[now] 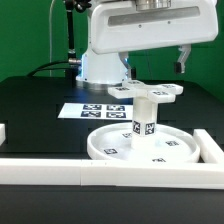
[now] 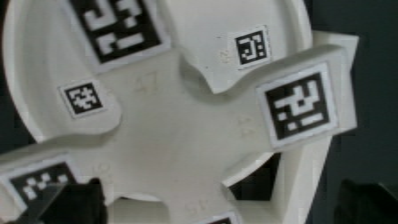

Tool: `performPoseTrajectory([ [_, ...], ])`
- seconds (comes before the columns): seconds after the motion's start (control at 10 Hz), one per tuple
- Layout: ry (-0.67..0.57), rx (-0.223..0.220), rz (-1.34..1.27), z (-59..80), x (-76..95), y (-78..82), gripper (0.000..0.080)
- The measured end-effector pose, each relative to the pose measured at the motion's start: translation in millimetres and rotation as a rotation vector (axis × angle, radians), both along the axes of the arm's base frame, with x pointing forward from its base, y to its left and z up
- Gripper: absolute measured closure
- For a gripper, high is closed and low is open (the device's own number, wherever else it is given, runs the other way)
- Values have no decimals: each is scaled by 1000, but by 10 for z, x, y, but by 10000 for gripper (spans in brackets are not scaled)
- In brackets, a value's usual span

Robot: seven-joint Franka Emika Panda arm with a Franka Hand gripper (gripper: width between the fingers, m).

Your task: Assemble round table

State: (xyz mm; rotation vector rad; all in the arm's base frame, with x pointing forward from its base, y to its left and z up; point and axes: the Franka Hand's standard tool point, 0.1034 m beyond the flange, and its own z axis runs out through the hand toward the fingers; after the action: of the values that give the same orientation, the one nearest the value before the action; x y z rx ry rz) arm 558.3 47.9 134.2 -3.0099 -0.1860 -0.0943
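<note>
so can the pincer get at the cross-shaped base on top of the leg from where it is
Probably yes: the pincer hangs right above the flat white cross-shaped plastic base, which sits atop the short white cylindrical leg, nothing between.

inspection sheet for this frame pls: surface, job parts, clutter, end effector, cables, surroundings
Surface: black table, white border rails at its edges.
Job's things: round disc lies flat; leg stands upright on it; cross-shaped base sits on top of the leg.
Clutter: nothing seen; only the marker board behind the disc.
End effector: above the base, fingers in frame in the exterior view; mostly open.
Cables: black cable beside the arm.
Surroundings: green backdrop.
</note>
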Motion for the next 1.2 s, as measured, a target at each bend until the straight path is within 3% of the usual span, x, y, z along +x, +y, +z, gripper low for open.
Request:
performPoseTrajectory([
  [0.3, -27, -17, 216, -6, -1, -22, 150],
  [0.8, -37, -83, 677, -38, -59, -24, 150],
  [1.2, -17, -125, 1014, -159, -79, -68, 150],
])
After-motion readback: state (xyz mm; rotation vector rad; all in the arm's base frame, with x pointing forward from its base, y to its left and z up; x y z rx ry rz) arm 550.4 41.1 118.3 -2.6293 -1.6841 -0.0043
